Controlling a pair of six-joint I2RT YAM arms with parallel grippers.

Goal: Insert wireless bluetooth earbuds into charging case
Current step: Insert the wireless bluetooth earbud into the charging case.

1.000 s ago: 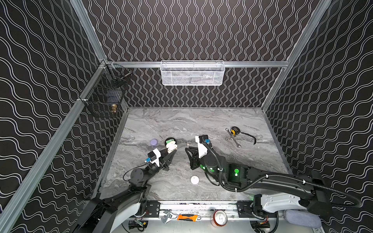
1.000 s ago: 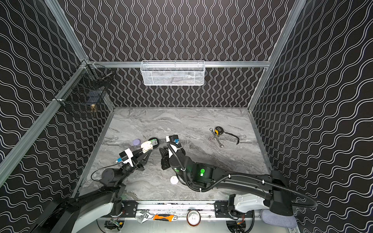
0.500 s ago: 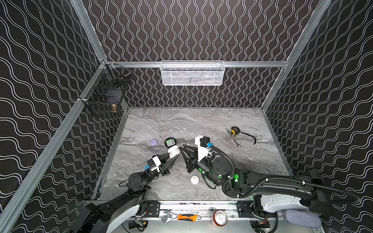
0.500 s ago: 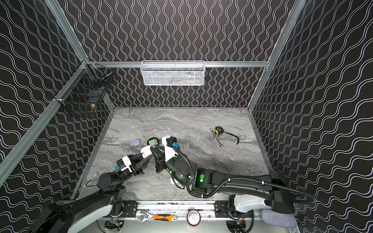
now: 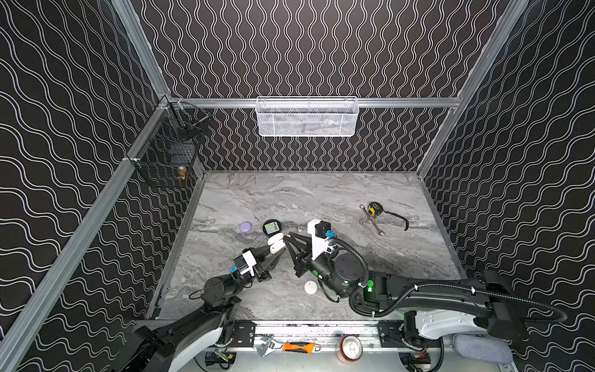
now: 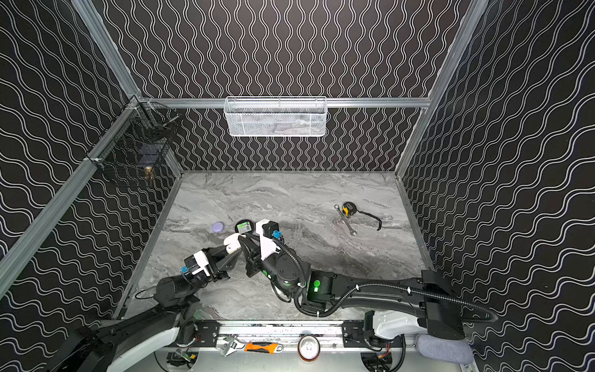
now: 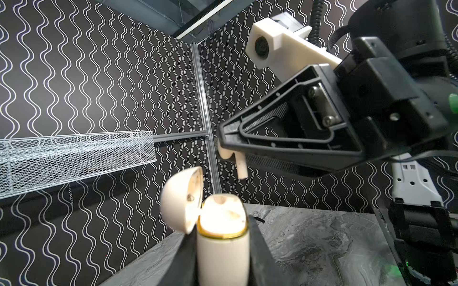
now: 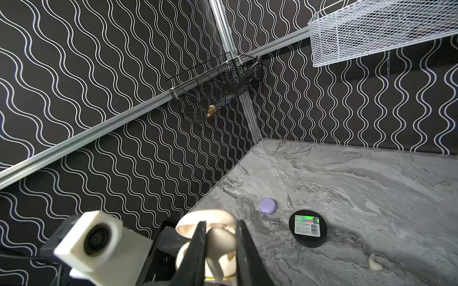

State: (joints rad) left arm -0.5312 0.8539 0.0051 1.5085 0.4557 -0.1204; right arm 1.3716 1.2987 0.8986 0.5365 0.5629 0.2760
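The left gripper [image 7: 222,244] squeezes the smooth cream case [image 7: 223,262], round lid flipped open. The right gripper [image 8: 220,239] pinches a shiny cream earbud [image 7: 241,167], stem hanging just over the case. The right wrist view, unlike the left, shows a second bud [image 8: 373,263] lying on the grey table [image 8: 371,193] near a round black tin [image 8: 308,229].

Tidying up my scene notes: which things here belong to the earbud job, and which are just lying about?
Job: open cream case, held cream earbud, loose cream earbud, lilac case, white case.
Lying about: tape measure, wrench, black labelled disc.
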